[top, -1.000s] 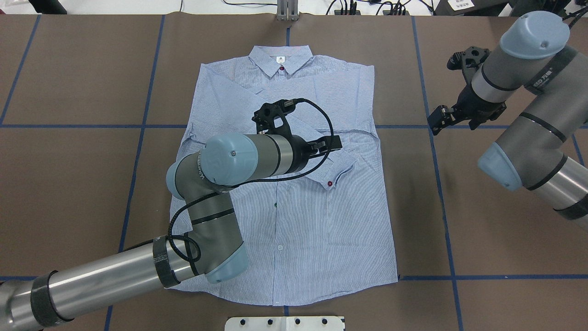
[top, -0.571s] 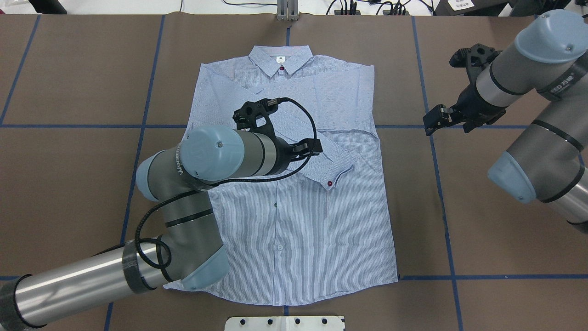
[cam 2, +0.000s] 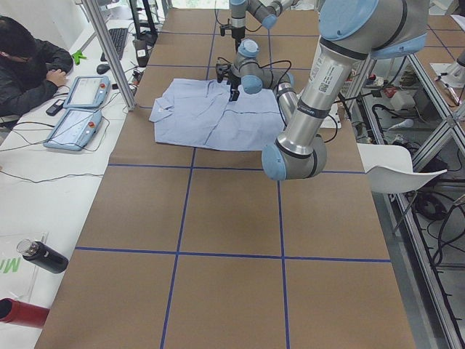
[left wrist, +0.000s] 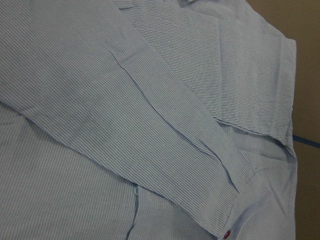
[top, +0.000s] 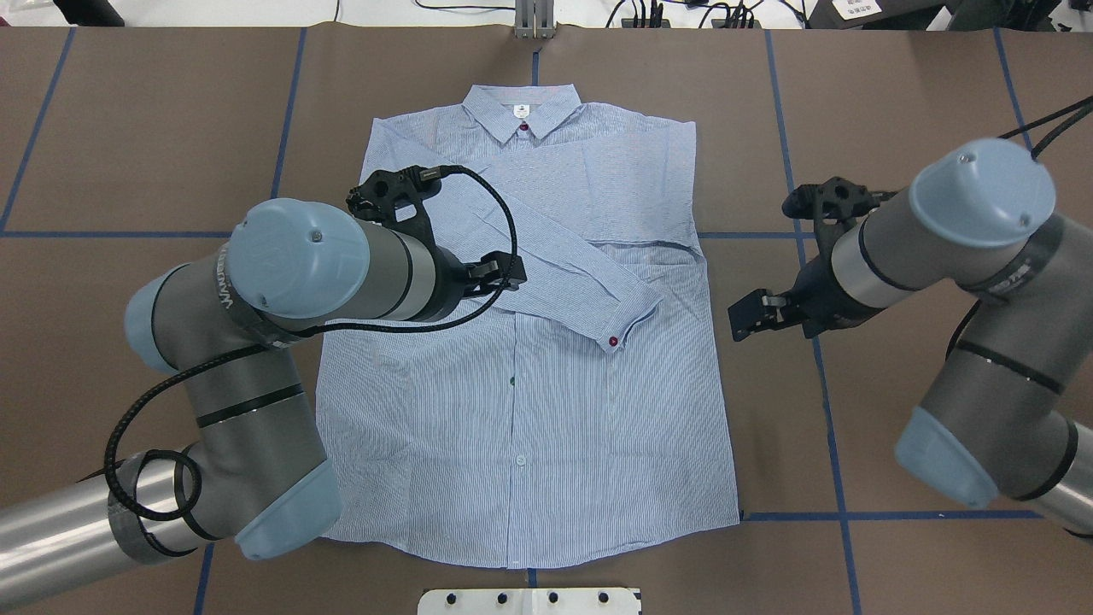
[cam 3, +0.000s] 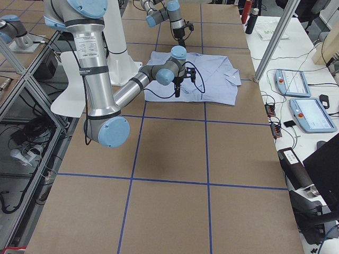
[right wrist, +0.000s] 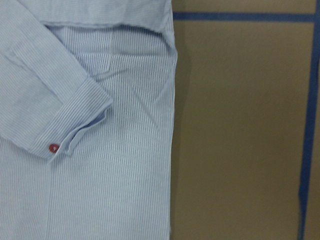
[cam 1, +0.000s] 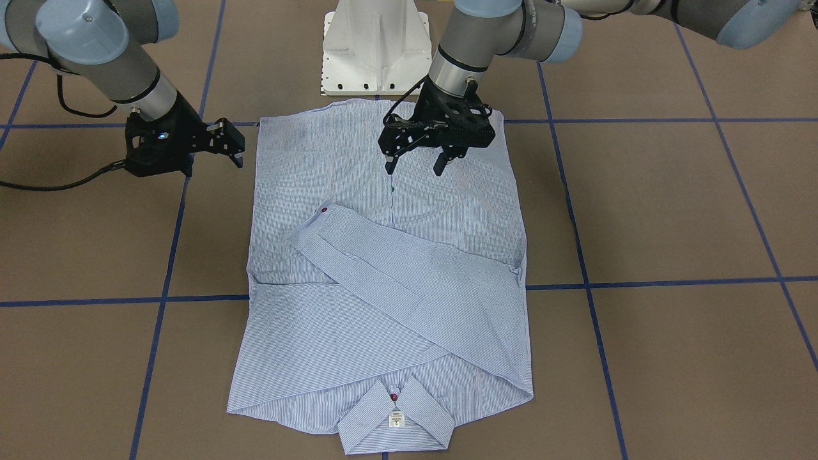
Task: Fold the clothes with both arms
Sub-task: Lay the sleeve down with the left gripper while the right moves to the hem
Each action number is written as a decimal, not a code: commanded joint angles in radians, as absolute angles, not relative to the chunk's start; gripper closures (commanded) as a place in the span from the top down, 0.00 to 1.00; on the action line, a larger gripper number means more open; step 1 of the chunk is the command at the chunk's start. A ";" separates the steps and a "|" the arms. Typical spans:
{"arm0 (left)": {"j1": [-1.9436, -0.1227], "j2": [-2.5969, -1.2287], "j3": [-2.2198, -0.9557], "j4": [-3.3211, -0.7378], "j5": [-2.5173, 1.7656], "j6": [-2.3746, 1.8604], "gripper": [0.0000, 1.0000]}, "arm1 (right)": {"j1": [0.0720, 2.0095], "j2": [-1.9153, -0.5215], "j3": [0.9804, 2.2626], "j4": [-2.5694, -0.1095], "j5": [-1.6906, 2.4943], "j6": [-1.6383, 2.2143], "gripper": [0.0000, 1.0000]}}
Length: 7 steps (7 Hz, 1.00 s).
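The light blue striped shirt [top: 555,410] lies flat, collar [top: 521,111] at the far side, both sleeves folded across the chest. The upper sleeve ends in a cuff with a red button [top: 613,342]. My left gripper [top: 505,272] hovers over that folded sleeve, open and empty; the front-facing view [cam 1: 414,167] shows its fingers spread above the shirt [cam 1: 383,300]. My right gripper [top: 745,316] is open and empty above bare table, just off the shirt's right edge; it also shows in the front-facing view [cam 1: 233,145]. The wrist views show shirt cloth [left wrist: 150,125] [right wrist: 100,150] and bare table.
The white pedestal base [cam 1: 374,45] stands at the shirt's hem side. Blue tape lines [top: 803,239] cross the brown table. An operator [cam 2: 22,65] sits at a side bench with tablets [cam 2: 73,109] and bottles [cam 2: 43,256].
My left gripper has drawn back from near the cuff toward the shirt's left half. My right gripper has moved nearer the robot and closer to the shirt's right edge.
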<state>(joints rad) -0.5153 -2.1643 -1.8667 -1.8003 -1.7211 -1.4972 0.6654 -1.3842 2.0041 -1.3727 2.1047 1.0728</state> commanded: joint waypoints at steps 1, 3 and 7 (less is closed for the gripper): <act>-0.529 -2.161 -1.896 -1.746 -1.723 -1.474 1.00 | 0.512 -1.458 2.006 -1.258 2.047 1.222 0.99; -0.528 -2.163 -1.904 -1.746 -1.723 -1.474 1.00 | 0.402 -1.479 2.006 -1.255 2.005 1.316 0.99; -0.528 -2.171 -1.923 -1.744 -1.723 -1.476 1.00 | 0.327 -1.491 1.988 -1.262 2.002 1.341 0.98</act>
